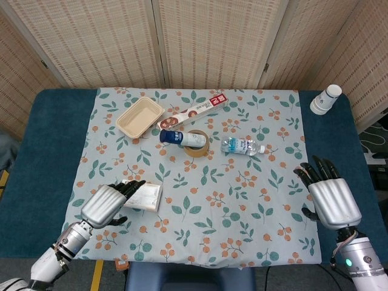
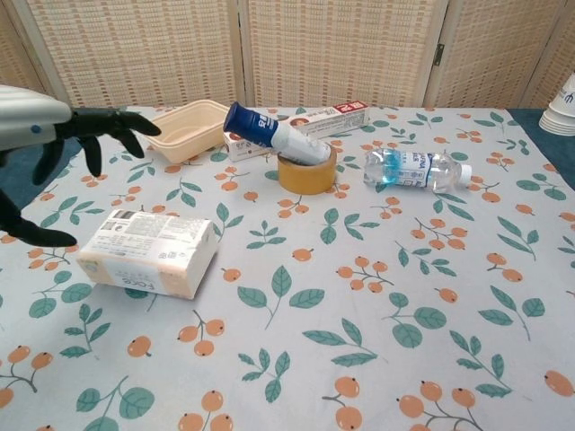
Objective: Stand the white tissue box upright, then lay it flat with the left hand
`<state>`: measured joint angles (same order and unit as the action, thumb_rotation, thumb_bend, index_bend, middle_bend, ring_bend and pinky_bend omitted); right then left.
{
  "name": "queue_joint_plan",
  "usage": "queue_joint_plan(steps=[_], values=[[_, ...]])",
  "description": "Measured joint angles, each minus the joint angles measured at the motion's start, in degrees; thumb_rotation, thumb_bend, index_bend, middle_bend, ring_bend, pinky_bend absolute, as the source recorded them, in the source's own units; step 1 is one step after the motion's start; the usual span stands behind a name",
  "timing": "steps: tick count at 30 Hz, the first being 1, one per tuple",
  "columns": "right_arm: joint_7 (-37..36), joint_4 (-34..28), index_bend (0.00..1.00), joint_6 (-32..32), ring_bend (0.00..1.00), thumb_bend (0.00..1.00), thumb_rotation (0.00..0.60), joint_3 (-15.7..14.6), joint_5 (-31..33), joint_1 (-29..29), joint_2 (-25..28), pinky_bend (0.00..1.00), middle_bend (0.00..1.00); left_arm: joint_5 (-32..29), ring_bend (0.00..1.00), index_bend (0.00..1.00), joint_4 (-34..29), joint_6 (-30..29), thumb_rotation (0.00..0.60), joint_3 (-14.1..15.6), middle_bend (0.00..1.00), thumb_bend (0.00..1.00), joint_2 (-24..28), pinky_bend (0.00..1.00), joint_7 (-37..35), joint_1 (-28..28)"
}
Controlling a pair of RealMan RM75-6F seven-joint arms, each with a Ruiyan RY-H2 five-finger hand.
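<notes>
The white tissue box lies flat on the floral cloth, left of centre. My left hand hovers over the box's left end with fingers spread and thumb below, holding nothing; in the chest view it is above the box with a gap. My right hand rests open at the right edge of the cloth, far from the box, and is outside the chest view.
Behind the box are a beige tray, a long red-and-white carton, a blue-capped tube leaning on a tape roll, and a water bottle lying down. Stacked paper cups stand far right.
</notes>
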<state>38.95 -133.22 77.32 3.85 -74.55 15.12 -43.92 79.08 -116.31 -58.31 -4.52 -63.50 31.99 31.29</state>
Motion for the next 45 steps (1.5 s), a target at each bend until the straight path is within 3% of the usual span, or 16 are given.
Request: queue_joint_plan(steps=[6, 11, 25, 36, 45], values=[[-0.3, 0.1, 0.25, 0.1, 0.00, 0.07, 0.600, 0.1, 0.4, 0.0, 0.3, 0.11, 0.15, -6.4, 0.31, 0.02, 2.4, 0.7, 0.600, -1.3, 0.14, 0.17, -6.3, 0.55, 8.2, 3.4], [-0.7, 0.3, 0.25, 0.1, 0.00, 0.07, 0.600, 0.2, 0.9, 0.0, 0.5, 0.11, 0.15, -10.3, 0.31, 0.00, 3.1, 0.0, 0.600, -1.7, 0.14, 0.17, -8.4, 0.55, 11.4, 4.3], [-1.4, 0.9, 0.25, -0.8, 0.00, 0.07, 0.600, 0.4, 3.2, 0.7, 0.8, 0.11, 0.15, -39.5, 0.31, 0.01, 3.4, -10.4, 0.600, -4.2, 0.14, 0.17, -20.7, 0.55, 30.5, 11.7], [-2.0, 0.9, 0.25, -0.8, 0.00, 0.07, 0.600, 0.5, 3.7, 1.0, 1.2, 0.11, 0.15, -39.1, 0.30, 0.03, 3.7, -12.6, 0.600, -2.1, 0.13, 0.17, -22.6, 0.54, 31.1, 15.1], [-2.3, 0.9, 0.25, -0.7, 0.00, 0.07, 0.600, 0.6, 4.0, 1.1, 1.4, 0.11, 0.15, -37.3, 0.15, 0.03, 5.1, -12.2, 0.600, -0.4, 0.09, 0.16, -23.0, 0.41, 30.7, 16.8]])
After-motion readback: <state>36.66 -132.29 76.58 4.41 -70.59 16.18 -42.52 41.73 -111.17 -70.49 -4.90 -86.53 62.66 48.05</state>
